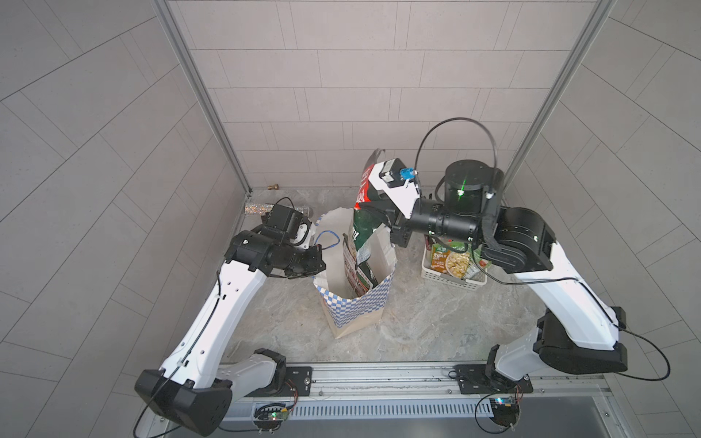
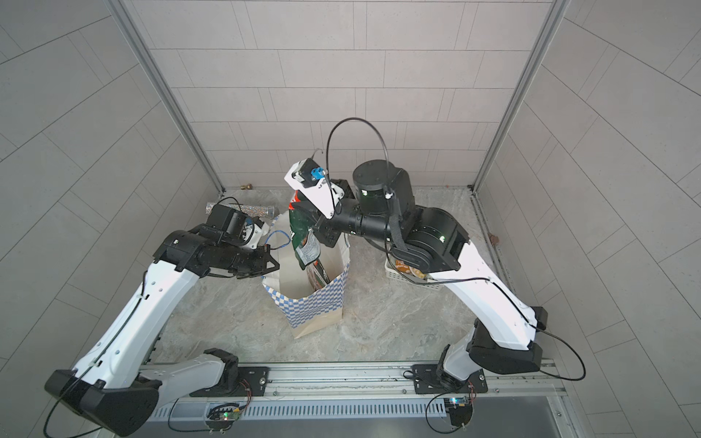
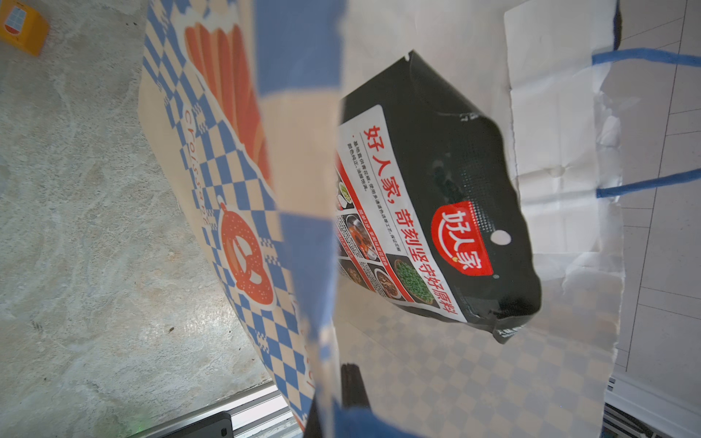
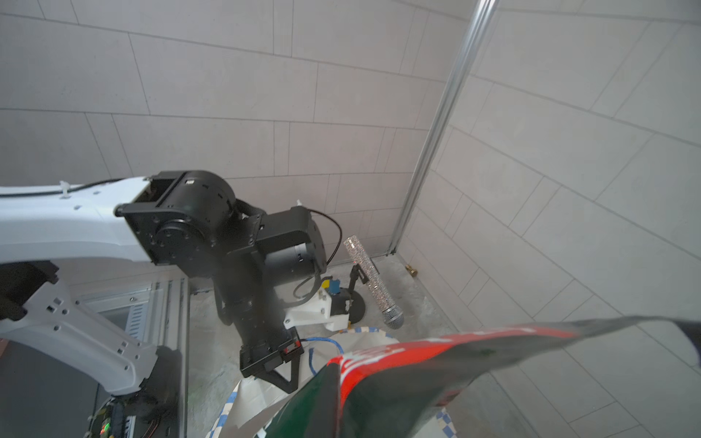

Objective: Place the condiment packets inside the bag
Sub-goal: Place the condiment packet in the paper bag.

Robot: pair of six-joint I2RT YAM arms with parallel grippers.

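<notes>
One pkt (image 1: pixel 361 229) in R tool (image 1: pixel 375 212)

"好人家" on black packet (image 3: pixel 436 182) (red logo)

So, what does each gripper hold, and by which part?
Left gripper pinches the rim of the checkered paper bag; right gripper grips a glossy black-red-green pouch by one edge.

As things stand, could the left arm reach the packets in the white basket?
Probably not: the left gripper is shut on the rim of the bag, which stands between it and the basket, and the right arm hangs over the packets.
</notes>
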